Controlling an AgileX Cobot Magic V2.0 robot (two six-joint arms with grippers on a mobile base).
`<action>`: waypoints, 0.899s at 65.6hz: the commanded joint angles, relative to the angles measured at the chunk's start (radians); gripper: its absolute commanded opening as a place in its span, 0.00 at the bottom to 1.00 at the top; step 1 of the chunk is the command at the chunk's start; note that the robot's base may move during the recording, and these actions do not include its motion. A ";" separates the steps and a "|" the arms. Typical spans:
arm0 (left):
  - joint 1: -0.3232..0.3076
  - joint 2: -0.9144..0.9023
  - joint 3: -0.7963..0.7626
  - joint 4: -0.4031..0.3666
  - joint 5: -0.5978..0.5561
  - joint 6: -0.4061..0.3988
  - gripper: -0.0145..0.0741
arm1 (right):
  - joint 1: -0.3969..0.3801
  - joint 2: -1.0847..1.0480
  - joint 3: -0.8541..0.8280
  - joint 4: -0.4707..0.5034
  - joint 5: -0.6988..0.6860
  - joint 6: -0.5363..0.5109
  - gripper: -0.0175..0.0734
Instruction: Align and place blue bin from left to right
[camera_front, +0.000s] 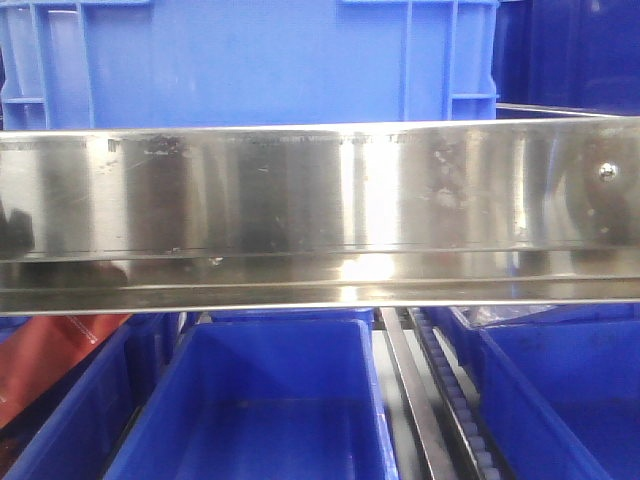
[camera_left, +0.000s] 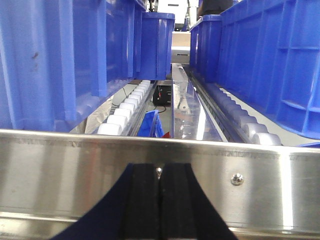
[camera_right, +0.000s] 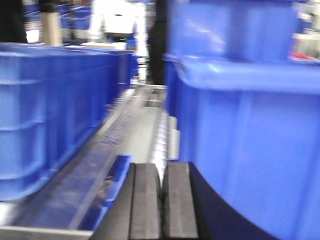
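Showing no readable writing: blue bin (camera_front: 250, 50) behind steel rail (camera_front: 320, 215).

No readable text, label, brand, number or sign in any view. Blue bin (camera_front: 250, 50) wall bare, moulded ribs only; steel rail (camera_front: 320, 200) carries scratches, glare and a screw head, no markings. Right wrist view too blurred for any lettering on the crates to be made out.
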 joint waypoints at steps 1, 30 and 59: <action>0.003 -0.007 -0.001 -0.004 -0.021 0.001 0.04 | -0.062 -0.064 0.075 0.031 -0.045 -0.006 0.12; 0.003 -0.007 -0.001 -0.004 -0.021 0.001 0.04 | -0.089 -0.181 0.301 0.039 -0.170 -0.003 0.12; 0.003 -0.007 -0.001 -0.004 -0.021 0.001 0.04 | -0.089 -0.181 0.301 0.039 -0.169 -0.003 0.12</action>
